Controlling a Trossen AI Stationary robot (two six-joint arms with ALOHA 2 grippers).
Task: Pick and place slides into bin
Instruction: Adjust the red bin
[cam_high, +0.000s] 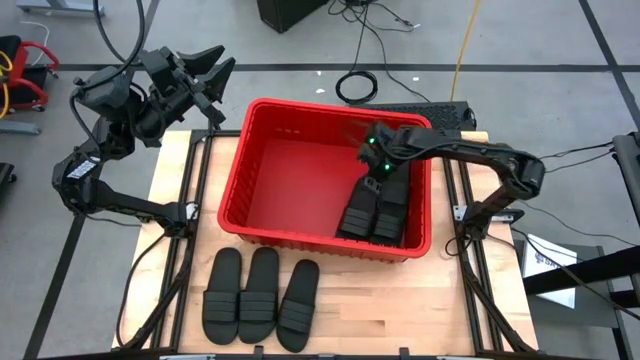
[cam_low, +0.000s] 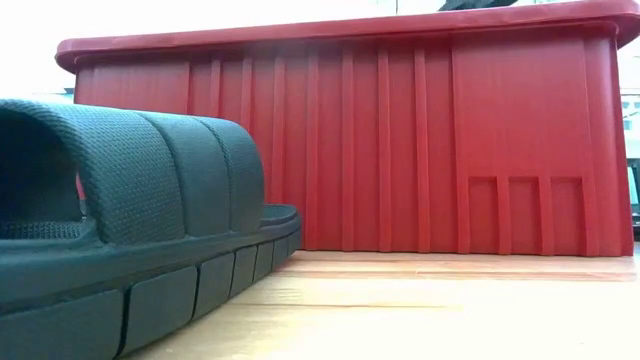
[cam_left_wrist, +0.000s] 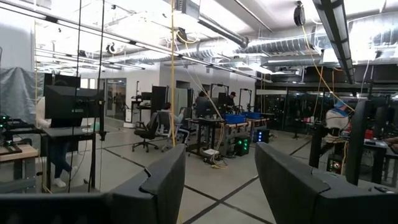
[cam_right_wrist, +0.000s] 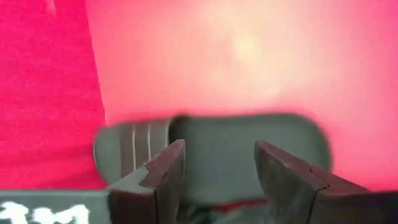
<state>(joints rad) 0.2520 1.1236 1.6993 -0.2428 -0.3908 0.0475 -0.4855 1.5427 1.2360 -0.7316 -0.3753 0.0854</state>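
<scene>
Overhead, red bin at centre frame on the wooden bench, with two black slides lying side by side against its lower right inside corner. Right end effector down inside the bin just above those two, at upper right of the bin's floor; fingers spread apart in the right wrist view, nothing between them, one slide lying flat on the red floor just beyond the tips. Blurred there; only strap ribs and an oval outline readable, lower edge hidden behind the fingers. Three more slides in a row on the bench at lower left of the overhead frame, below the bin's front wall, touching or nearly touching one another. Only five slides countable overhead.

Left end effector raised off the bench's upper left corner, aimed away from the bin; fingers apart and empty in the left wrist view, only the room beyond showing between them.

From bench height, nearest slide filling the lower left, cut off by the frame edge; bin wall spanning the rest, contents hidden, only a dark bit of an arm showing above the rim at upper right.
</scene>
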